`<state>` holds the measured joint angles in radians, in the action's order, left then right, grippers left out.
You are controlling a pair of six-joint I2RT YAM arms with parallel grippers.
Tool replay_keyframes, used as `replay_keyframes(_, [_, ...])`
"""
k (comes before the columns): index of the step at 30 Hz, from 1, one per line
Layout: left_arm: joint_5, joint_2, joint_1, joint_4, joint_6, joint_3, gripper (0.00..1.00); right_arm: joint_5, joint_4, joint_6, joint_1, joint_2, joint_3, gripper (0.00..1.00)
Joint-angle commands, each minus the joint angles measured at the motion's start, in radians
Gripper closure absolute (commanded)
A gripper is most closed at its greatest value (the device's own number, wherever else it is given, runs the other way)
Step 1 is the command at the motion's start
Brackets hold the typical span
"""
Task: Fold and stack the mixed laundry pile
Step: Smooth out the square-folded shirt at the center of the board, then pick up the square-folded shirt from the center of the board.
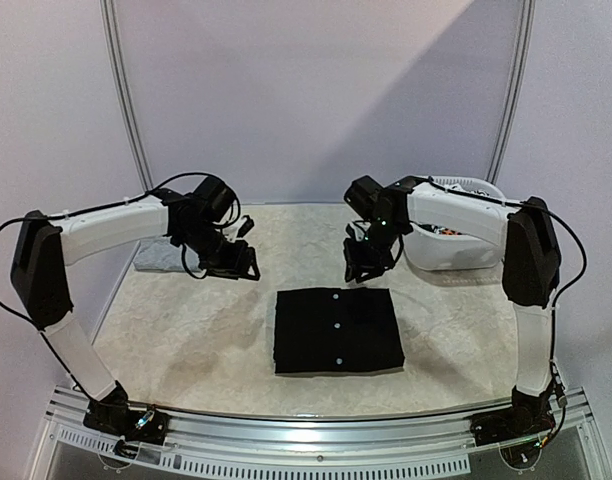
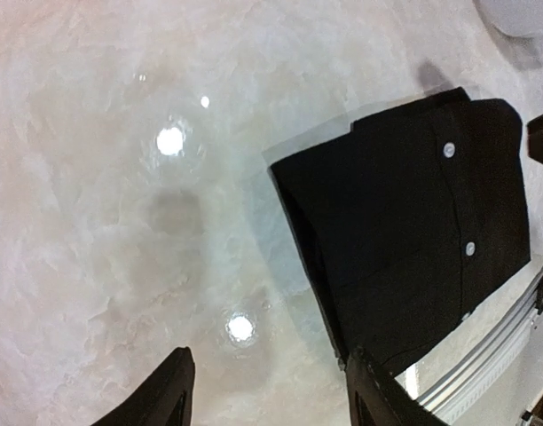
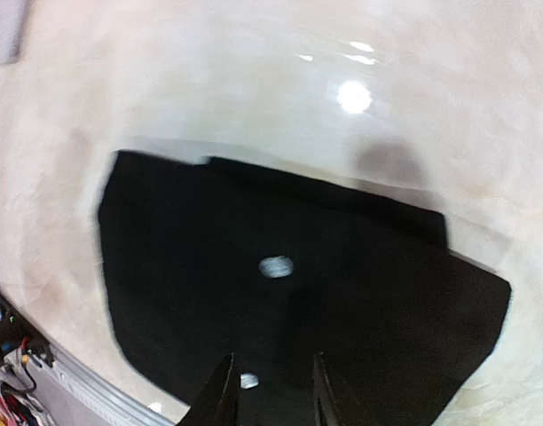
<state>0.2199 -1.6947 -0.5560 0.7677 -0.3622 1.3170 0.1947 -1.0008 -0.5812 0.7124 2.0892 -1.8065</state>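
A black buttoned garment (image 1: 338, 330) lies folded into a flat square at the middle of the table. A light grey garment (image 1: 158, 257) lies folded at the far left, partly hidden behind my left arm. My left gripper (image 1: 250, 264) hangs above bare table just past the black garment's far left corner. In the left wrist view it (image 2: 271, 395) is open and empty, with the black garment (image 2: 413, 231) off to its right. My right gripper (image 1: 358, 268) hovers over the garment's far edge. Seen from the right wrist it (image 3: 273, 401) stands open above the black cloth (image 3: 280, 302), holding nothing.
A white laundry basket (image 1: 456, 250) stands at the back right, behind my right arm, with a bit of patterned cloth showing inside. The table's metal front rail (image 1: 316, 430) runs along the near edge. A curtain wall closes off the back.
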Motion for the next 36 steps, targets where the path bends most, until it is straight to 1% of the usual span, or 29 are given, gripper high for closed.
replay_keyframes(1, [0.006,0.068,0.005,-0.038,-0.043,-0.132,0.4,-0.049,-0.069,0.01,0.13,-0.044,-0.083,0.69])
replay_keyframes(5, [-0.007,0.139,0.017,-0.035,-0.05,-0.202,0.41,-0.065,-0.079,-0.02,0.239,-0.015,-0.11,0.66])
replay_keyframes(9, [-0.008,0.238,0.07,-0.042,-0.076,-0.292,0.42,-0.1,-0.098,-0.024,0.344,0.044,-0.164,0.63])
replay_keyframes(16, [0.016,0.389,0.14,-0.019,-0.076,-0.425,0.43,-0.15,-0.13,-0.042,0.45,0.192,-0.321,0.62])
replay_keyframes(20, [0.02,0.469,0.166,0.008,-0.071,-0.473,0.43,-0.165,-0.124,-0.067,0.481,0.266,-0.373,0.62])
replay_keyframes(23, [0.032,0.506,0.169,0.015,-0.074,-0.48,0.43,-0.16,-0.143,-0.089,0.488,0.324,-0.419,0.61])
replay_keyframes(30, [0.043,0.504,0.171,0.04,-0.062,-0.464,0.44,-0.177,-0.149,-0.108,0.501,0.416,-0.444,0.58])
replay_keyframes(36, [0.046,0.484,0.171,0.035,-0.058,-0.462,0.45,-0.285,-0.291,-0.129,0.511,0.473,-0.431,0.59])
